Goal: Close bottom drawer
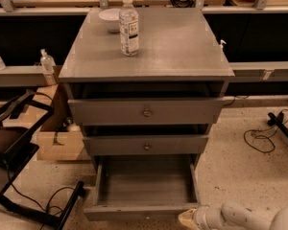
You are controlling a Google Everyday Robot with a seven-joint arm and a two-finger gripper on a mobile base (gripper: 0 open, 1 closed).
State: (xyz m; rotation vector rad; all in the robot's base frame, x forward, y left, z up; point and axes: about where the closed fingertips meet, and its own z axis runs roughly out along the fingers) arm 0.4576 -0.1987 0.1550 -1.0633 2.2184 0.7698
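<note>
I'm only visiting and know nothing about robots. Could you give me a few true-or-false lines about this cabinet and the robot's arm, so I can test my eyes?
1. The bottom drawer is pulled far out, with nothing showing inside it. True.
2. A bottle stands upright on the cabinet top. True.
3. The bowl sits inside the bottom drawer. False: it is on the cabinet top, just behind the bottle.
4. The gripper is up at the bottle. False: it is low down, by the right front corner of the bottom drawer.
</note>
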